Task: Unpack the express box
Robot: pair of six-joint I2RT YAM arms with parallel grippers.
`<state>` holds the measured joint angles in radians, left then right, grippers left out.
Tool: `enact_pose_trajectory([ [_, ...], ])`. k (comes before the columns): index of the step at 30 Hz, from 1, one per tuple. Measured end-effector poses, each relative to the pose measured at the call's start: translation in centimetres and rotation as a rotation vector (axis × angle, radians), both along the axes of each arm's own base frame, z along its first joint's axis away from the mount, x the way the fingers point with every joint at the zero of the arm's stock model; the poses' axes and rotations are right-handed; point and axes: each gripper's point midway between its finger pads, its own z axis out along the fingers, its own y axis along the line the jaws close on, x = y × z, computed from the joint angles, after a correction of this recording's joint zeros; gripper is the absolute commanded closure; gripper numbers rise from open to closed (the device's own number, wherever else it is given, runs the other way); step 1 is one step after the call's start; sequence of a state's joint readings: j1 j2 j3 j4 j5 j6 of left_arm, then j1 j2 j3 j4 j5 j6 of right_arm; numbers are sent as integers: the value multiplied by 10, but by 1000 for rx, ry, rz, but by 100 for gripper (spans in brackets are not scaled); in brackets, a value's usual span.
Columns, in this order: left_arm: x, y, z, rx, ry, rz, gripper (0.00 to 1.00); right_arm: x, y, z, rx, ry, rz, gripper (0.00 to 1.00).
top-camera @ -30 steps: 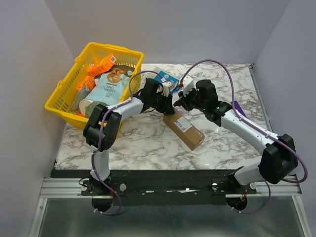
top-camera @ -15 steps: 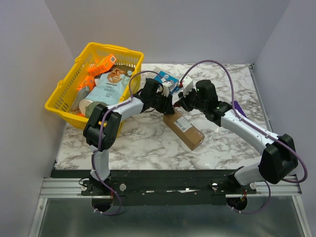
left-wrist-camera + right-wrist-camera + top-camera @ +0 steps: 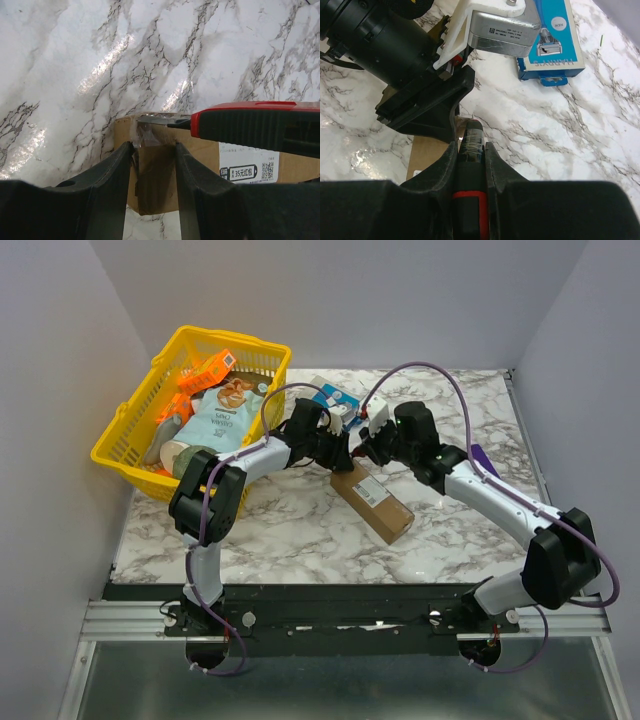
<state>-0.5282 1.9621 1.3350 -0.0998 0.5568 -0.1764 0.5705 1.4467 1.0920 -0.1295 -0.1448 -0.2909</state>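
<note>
The express box (image 3: 372,498), a long brown carton with a white label, lies on the marble table; it also shows in the left wrist view (image 3: 155,170) and the right wrist view (image 3: 427,155). My left gripper (image 3: 338,454) (image 3: 153,145) is closed on the box's far end, holding it between its fingers. My right gripper (image 3: 366,452) (image 3: 471,145) is shut on a red-and-black utility knife (image 3: 250,125) (image 3: 470,165). The knife's blade (image 3: 157,120) rests on the clear tape at the box's far end edge.
A yellow basket (image 3: 120,430) with packaged goods stands at the back left. A small blue-and-white box (image 3: 333,398) (image 3: 552,35) lies just behind the grippers. A flat purple bar (image 3: 482,458) lies behind the right forearm.
My right gripper with the knife has barely moved at the box's far end. The left gripper and the box have stayed put.
</note>
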Motion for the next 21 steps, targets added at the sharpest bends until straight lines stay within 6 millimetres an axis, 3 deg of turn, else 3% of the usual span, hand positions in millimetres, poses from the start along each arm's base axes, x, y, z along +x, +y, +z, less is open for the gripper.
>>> enact_pose_trajectory([
  [21,-2,-3,0,2,7,-8,59,-9,-9,2,-55,87,-18,100],
])
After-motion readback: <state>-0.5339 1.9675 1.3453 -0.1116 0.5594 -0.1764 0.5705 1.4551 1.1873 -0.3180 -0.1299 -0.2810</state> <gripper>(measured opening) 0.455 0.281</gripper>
